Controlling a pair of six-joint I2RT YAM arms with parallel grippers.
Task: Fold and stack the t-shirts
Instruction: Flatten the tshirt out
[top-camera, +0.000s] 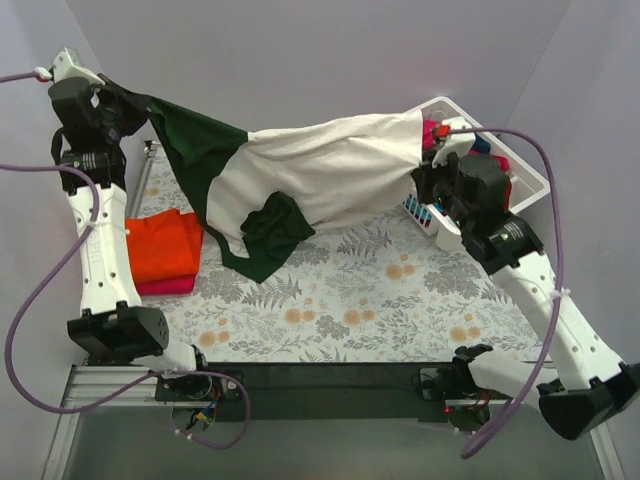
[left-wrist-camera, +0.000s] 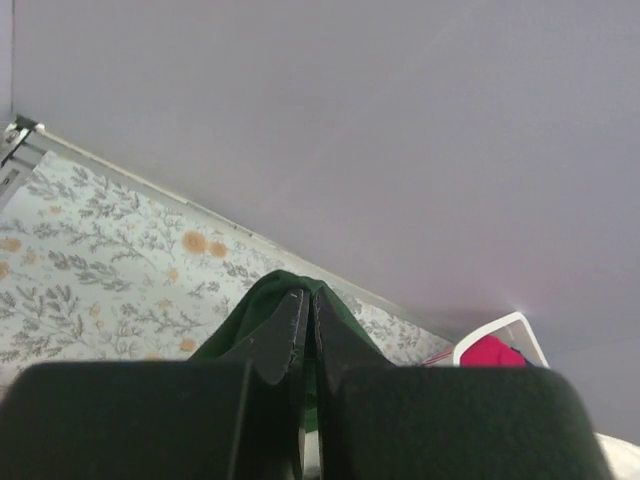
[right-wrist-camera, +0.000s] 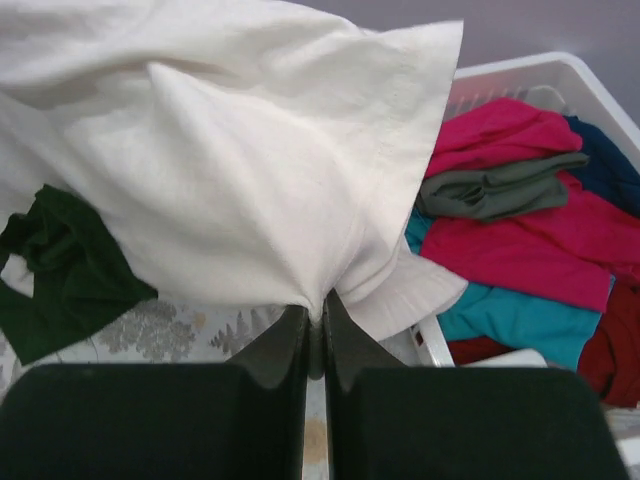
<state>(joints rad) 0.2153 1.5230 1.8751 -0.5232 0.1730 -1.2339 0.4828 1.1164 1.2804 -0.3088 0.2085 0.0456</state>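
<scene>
The cream-white t-shirt with dark green sleeves (top-camera: 330, 165) hangs stretched in the air between both arms. My left gripper (top-camera: 128, 108) is shut on its green sleeve (left-wrist-camera: 265, 300) at the far left. My right gripper (top-camera: 428, 172) is shut on its white hem (right-wrist-camera: 300, 200) by the basket. A green sleeve (top-camera: 270, 235) droops onto the table cover. Folded orange (top-camera: 163, 245) and magenta (top-camera: 165, 286) t-shirts lie stacked at the left. Magenta (right-wrist-camera: 520, 240), teal (right-wrist-camera: 520, 315), grey (right-wrist-camera: 490, 190), navy (right-wrist-camera: 605, 170) and dark red (right-wrist-camera: 615, 350) t-shirts lie in the basket.
The white slatted basket (top-camera: 525, 180) stands at the back right, its rim (right-wrist-camera: 540, 70) close behind my right gripper. The grey floral table cover (top-camera: 360, 290) spans the table. Purple cables loop beside both arms. Grey walls close in on three sides.
</scene>
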